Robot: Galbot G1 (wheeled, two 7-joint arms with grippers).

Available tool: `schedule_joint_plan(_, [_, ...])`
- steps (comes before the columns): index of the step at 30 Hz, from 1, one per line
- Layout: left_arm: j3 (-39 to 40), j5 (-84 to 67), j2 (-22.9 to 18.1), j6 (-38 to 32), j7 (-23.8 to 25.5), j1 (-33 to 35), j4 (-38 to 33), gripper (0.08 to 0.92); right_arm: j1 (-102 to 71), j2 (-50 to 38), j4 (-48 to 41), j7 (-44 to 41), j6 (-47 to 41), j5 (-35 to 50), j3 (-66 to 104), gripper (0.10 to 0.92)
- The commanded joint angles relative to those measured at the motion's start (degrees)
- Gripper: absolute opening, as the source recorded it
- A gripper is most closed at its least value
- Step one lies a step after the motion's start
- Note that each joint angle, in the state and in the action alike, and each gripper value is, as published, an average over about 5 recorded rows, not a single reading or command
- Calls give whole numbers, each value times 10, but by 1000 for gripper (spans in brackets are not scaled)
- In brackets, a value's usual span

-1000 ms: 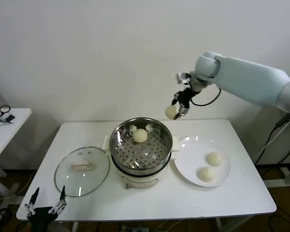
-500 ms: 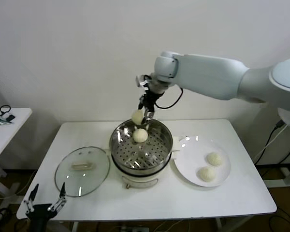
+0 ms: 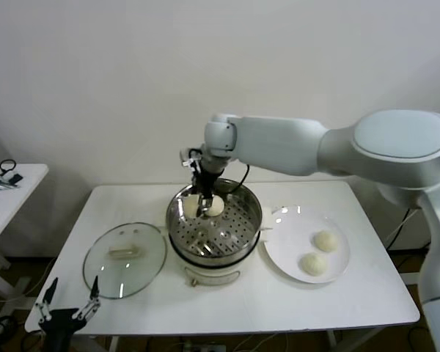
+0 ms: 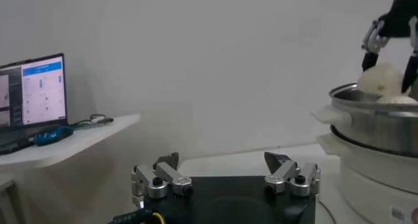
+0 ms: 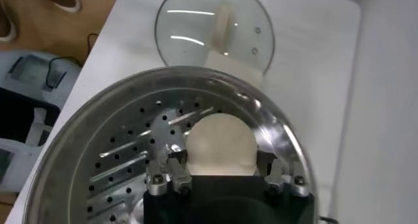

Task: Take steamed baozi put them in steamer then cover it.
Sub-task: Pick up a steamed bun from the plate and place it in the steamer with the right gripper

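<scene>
The steamer [image 3: 224, 253] stands mid-table, a shiny steel pot with a perforated tray [image 5: 117, 163]. My right gripper [image 3: 200, 206] hangs just over its back left part, shut on a cream-white baozi [image 5: 220, 144] held low above the tray. A second baozi [image 3: 215, 207] lies inside, next to it. Two more baozi [image 3: 325, 240] [image 3: 313, 264] rest on the white plate [image 3: 286, 246] to the right. The glass cover [image 3: 125, 258] lies flat left of the pot. My left gripper [image 3: 67, 308] is parked open off the table's front left corner, with nothing between its fingers.
A small side table [image 3: 7, 192] with cables and a laptop [image 4: 32, 95] stands at far left. The white table [image 3: 352, 297] has bare room in front of the pot and plate. A wall closes off the back.
My right arm has swung left from above the plate's back edge and come down over the steamer, carrying the baozi with it. The left arm has risen slightly.
</scene>
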Motion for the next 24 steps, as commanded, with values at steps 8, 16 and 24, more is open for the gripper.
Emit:
schedule_joint_plan(8, [1, 7, 2, 8, 0, -13, 5, 823, -55, 28, -24, 3, -1, -15, -5, 691])
schedule_joint_plan(16, [0, 6, 6, 8, 0, -14, 7, 823, -51, 22, -21, 5, -2, -23, -3, 754])
schedule_joint_plan(24, [1, 7, 5, 7, 0, -12, 5, 823, -10, -11, 2, -9, 3, -23, 5, 822])
